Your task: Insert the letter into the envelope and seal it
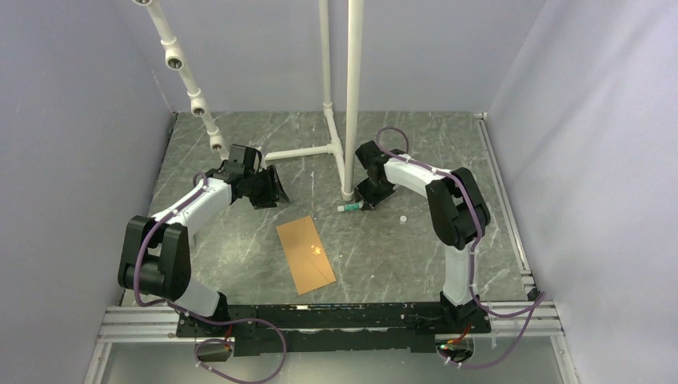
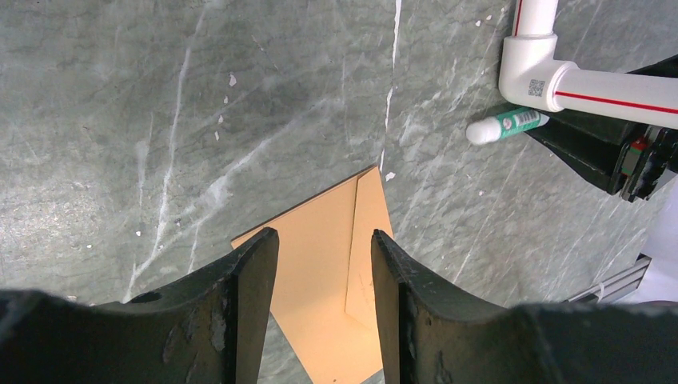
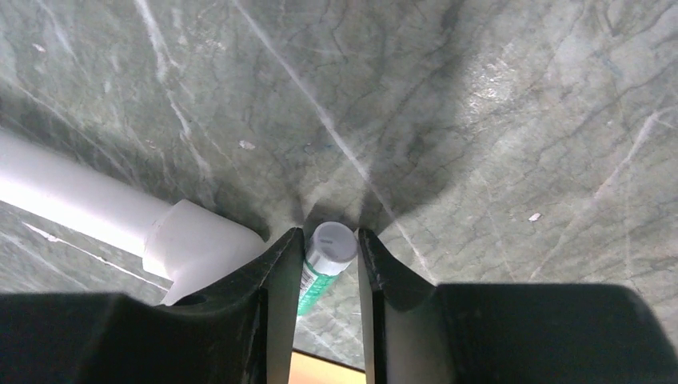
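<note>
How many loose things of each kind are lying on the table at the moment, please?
envelope: 1
glue stick: 1
small white piece: 1
Total: 3

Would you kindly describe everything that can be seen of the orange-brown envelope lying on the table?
The envelope is a long, thin rectangle of plain orange-brown kraft-looking paper. It lies flat on the grey marbled table, turned at a slant, between the two arms' bases. The left wrist view shows a straight crease running along its length, setting off a narrower strip on one long side, apparently the flap. Whether it is sealed cannot be told. A small bright glare spot sits near its middle. Only the table touches it.
</note>
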